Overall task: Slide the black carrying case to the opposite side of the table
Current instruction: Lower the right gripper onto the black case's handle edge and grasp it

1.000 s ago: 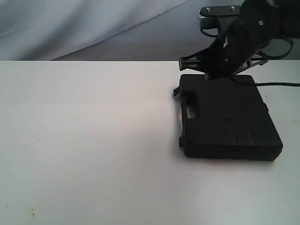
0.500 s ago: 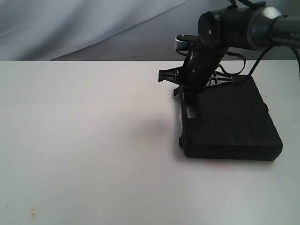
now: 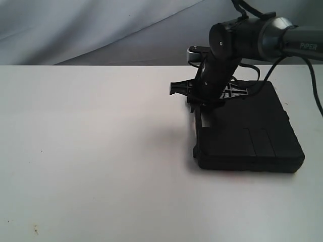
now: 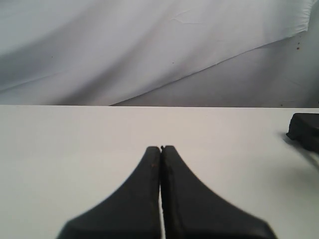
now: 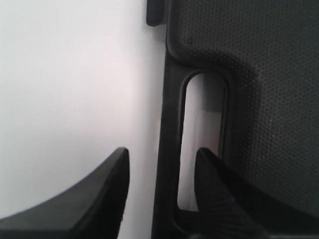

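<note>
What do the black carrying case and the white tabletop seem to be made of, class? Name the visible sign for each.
Flat rectangular matte black case: likely moulded plastic, from its fine pebbled grain, rounded corners and cut-out handle. Wide plain white tabletop: smooth, hard-looking, low sheen; perhaps laminate or painted board, the look leaves that open.

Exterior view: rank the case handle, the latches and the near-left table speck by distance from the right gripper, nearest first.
1. Case handle, straddled by the right gripper.
2. Latches, on the case's left edge, either side of the handle.
3. Speck, near-left corner of the table.
</note>
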`<action>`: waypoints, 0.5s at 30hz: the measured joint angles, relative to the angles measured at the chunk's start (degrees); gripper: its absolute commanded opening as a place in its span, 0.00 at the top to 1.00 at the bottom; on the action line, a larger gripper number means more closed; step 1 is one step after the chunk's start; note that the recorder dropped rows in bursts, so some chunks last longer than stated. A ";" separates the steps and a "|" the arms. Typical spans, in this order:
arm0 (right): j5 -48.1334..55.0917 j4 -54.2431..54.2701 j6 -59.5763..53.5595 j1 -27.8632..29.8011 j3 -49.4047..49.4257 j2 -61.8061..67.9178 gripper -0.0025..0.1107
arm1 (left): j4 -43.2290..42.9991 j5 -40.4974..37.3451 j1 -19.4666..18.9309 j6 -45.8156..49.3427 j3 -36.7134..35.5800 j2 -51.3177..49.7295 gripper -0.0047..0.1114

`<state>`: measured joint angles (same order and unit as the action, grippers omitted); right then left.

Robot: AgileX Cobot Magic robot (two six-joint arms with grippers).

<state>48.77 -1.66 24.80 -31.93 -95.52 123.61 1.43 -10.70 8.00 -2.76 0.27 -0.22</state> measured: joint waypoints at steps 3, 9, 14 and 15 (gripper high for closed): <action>-0.72 -0.37 0.64 0.00 0.00 0.31 0.61 | 0.00 0.00 0.00 0.00 0.00 0.00 0.96; -1.07 -2.09 2.29 0.00 0.00 2.00 0.63 | 0.00 0.00 0.00 0.00 0.00 0.00 0.96; -2.05 -2.55 2.29 0.00 0.00 3.72 0.63 | 0.00 0.00 0.00 0.00 0.00 0.00 0.96; -2.33 -2.55 2.29 0.00 0.00 4.12 0.63 | 0.00 0.00 0.00 0.00 0.00 0.00 0.96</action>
<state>46.45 -4.21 27.08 -31.93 -95.52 127.72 1.43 -10.70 8.00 -2.76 0.27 -0.22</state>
